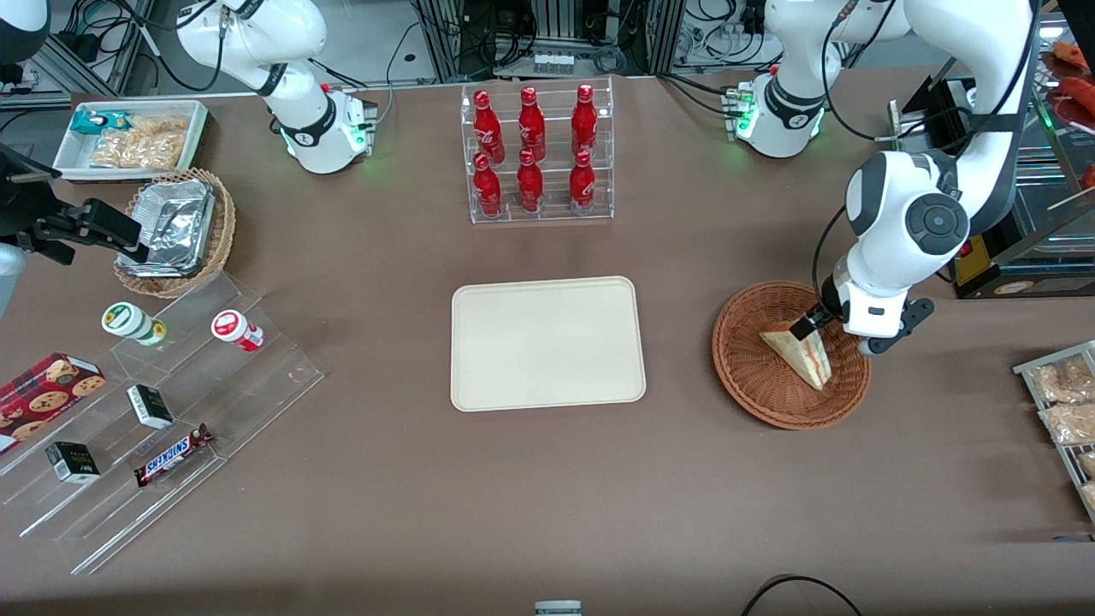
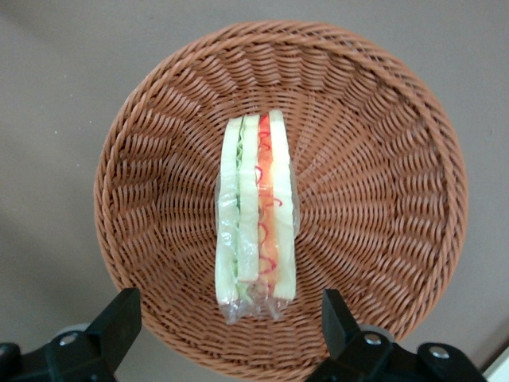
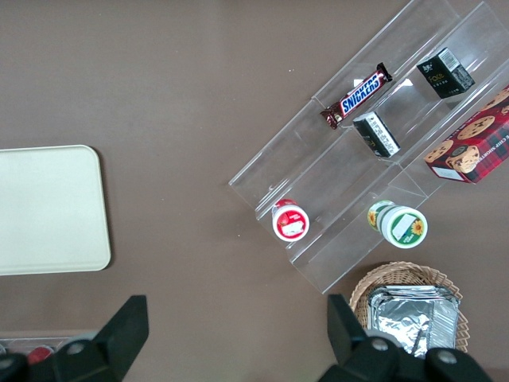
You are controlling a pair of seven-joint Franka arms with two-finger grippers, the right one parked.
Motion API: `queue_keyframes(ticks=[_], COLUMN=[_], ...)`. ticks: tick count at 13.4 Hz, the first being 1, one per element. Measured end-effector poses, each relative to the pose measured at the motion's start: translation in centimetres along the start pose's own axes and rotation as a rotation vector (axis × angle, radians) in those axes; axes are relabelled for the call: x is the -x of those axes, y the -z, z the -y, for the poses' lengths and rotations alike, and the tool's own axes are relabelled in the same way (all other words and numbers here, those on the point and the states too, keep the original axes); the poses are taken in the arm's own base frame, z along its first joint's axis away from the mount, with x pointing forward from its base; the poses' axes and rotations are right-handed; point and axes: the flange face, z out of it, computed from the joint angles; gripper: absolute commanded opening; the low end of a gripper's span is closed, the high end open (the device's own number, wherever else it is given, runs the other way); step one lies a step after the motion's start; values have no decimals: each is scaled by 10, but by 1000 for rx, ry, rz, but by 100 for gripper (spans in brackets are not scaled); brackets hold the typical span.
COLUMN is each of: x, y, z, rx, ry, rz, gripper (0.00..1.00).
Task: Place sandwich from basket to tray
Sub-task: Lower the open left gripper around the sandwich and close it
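Front view: gripper (image 1: 819, 328) well above the basket (image 1: 746, 368), at the sandwich's (image 1: 802, 354) end farther from the camera. Basket sits toward the working arm's end of the table; tray (image 1: 547, 342) lies bare at centre, well apart from it.

Left wrist view: sandwich (image 2: 256, 215) on edge in the basket (image 2: 374, 159), filling layers up. Fingers (image 2: 119, 318) spread wide, either side of the wedge, not touching it.

Right wrist view: part of the tray (image 3: 49, 208), the stepped shelves of snacks and the foil-filled basket.

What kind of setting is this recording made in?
Probably a lab mock-up of a snack shop counter: a clear rack of red bottles, clear stepped shelves with a Snickers bar, and a wrapped sandwich in a reddish-brown wicker basket. The open hand hangs above it.
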Motion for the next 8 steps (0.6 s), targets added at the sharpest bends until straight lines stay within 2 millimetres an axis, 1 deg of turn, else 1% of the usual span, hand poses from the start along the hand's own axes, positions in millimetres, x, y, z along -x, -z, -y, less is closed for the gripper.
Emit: queue_keyframes(ticks=[3,8], x=[-2,-4], y=[-17,-48], z=[-3,-6], rx=[15,15], ry=[81,131], rz=[-10,-2], gripper=[100,100])
